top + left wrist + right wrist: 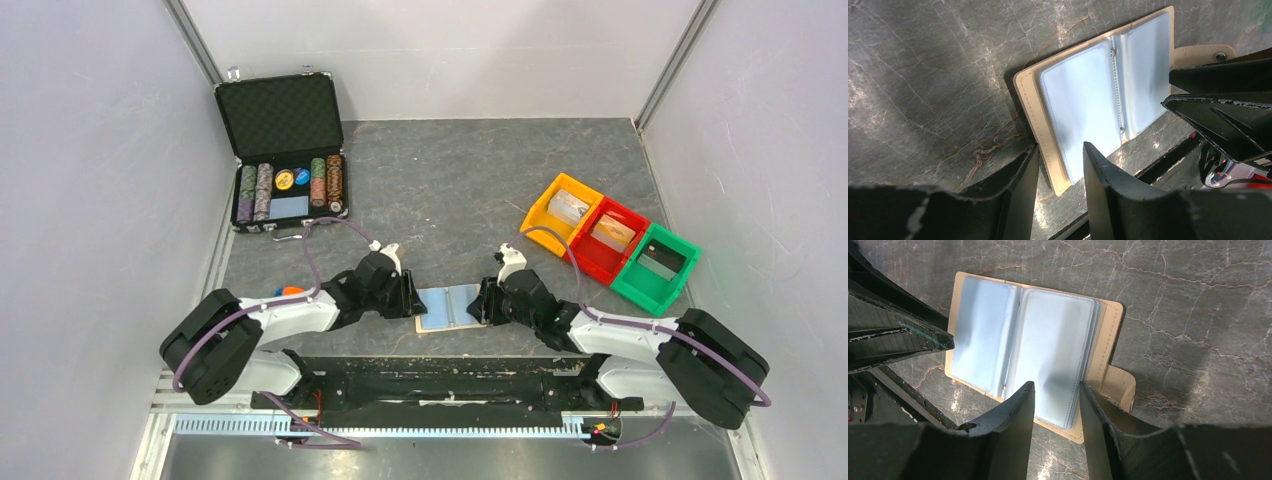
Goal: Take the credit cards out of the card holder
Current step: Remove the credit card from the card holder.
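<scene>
The card holder lies open and flat on the grey table between my two grippers, its pale blue sleeves facing up and its tan rim showing. It fills the left wrist view and the right wrist view, where its tan tab sticks out on the right. I cannot make out any credit cards in the sleeves. My left gripper is open, its fingers straddling the holder's left edge. My right gripper is open over the right page.
An open black chip case with poker chips stands at the back left. Orange, red and green bins sit at the right. The black base rail runs just in front of the holder.
</scene>
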Controlling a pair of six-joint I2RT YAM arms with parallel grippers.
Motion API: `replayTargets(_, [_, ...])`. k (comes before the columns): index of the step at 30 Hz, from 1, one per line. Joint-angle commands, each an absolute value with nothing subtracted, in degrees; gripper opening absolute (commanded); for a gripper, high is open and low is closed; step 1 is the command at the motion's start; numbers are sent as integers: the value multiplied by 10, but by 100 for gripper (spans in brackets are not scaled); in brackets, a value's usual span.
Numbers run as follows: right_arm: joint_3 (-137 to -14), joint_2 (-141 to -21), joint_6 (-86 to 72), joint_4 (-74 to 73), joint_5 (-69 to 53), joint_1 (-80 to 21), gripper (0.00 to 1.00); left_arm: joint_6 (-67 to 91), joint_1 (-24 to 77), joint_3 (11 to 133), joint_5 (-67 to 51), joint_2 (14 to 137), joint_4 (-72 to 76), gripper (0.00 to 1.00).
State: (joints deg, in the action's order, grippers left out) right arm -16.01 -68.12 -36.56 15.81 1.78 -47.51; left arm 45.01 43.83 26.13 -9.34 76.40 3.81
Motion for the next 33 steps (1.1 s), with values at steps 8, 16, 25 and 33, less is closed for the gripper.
replayTargets(8, [-155,-682,-382,208,-18,-477,39,463,440,236,-127,789,82,41])
replayTargets(16, [-160,-662,-387,221,-37,-477,35,467,440,229,-132,781,90,41])
replayTargets(25, [-164,-655,-385,229,-58,-477,25,477,441,223,-142,765,95,41])
replayTargets(33, [-169,-656,-383,230,-65,-478,35,480,441,219,-144,754,96,41])
